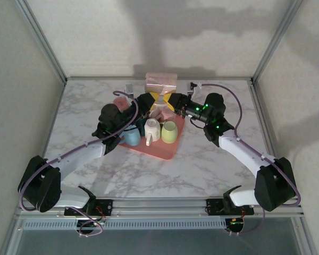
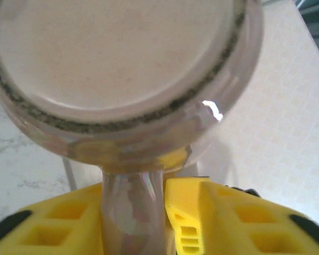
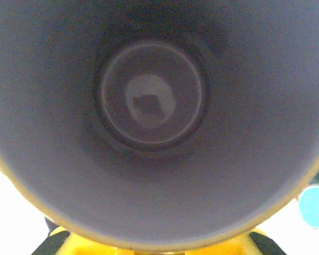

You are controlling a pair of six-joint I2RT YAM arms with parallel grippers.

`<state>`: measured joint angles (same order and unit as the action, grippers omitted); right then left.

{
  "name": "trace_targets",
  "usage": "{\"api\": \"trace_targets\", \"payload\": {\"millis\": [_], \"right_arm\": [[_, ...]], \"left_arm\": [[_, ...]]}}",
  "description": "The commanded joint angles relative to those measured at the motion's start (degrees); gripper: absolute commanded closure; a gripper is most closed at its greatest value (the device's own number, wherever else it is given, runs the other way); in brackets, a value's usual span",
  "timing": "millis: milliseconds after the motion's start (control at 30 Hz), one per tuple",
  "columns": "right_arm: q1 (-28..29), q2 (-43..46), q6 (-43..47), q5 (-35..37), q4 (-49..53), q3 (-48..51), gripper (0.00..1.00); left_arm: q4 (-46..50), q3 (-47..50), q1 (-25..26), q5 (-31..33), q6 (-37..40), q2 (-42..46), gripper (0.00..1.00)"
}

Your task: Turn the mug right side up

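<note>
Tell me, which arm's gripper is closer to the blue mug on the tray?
Left. The left gripper is just beyond the blue mug, its wrist right beside it; the right gripper is farther across the tray, past the white mug.

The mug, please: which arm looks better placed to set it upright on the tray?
Probably right: its wrist camera looks straight into the mug, while the left gripper only straddles its handle.

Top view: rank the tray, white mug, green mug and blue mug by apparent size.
1. Tray
2. White mug and green mug, about alike
3. Blue mug, partly hidden, so unsure
</note>
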<state>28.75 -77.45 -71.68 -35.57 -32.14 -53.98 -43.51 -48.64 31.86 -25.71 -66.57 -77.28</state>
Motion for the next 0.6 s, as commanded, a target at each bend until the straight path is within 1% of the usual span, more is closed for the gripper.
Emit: {"api": "trace_targets", "payload": {"millis": [0,67,167,267,367,433,567], "right_arm": [[0.00,1.74,4.74,3.02,-2.43,-3.53,1.00],[-0.18,1.85,5.74,3.33,-1.64,-3.77,1.00],[-0.74,2.44,7.35,3.19,-1.10,-4.11,1.00],[-2.12,4.10,9.95,3.02,1.92,-4.37,1.00],[-4.03,6.82,14.81,3.13,9.23,-5.20,1.00],[-5.07,8.75,19.12,3.74,15.39,-5.91,1.00],[-7.16,11.55,26.52,4.76,25.26,-7.21,1.00]], "left_arm": [[1.59,-3.65,0.36,0.05,4.78,2.87,0.47],[3.25,-3.44,0.23,-0.16,4.99,3.48,0.41],[4.54,-2.25,-0.53,-1.69,5.35,4.44,0.35],[7.28,-1.46,-1.71,-4.62,6.98,5.42,0.33],[12.35,-1.54,-3.43,-7.02,11.76,7.31,0.31],[16.64,-2.20,-4.45,-8.43,16.56,8.69,0.30],[26.31,-4.92,-5.80,-9.06,25.84,9.94,0.29]]}}
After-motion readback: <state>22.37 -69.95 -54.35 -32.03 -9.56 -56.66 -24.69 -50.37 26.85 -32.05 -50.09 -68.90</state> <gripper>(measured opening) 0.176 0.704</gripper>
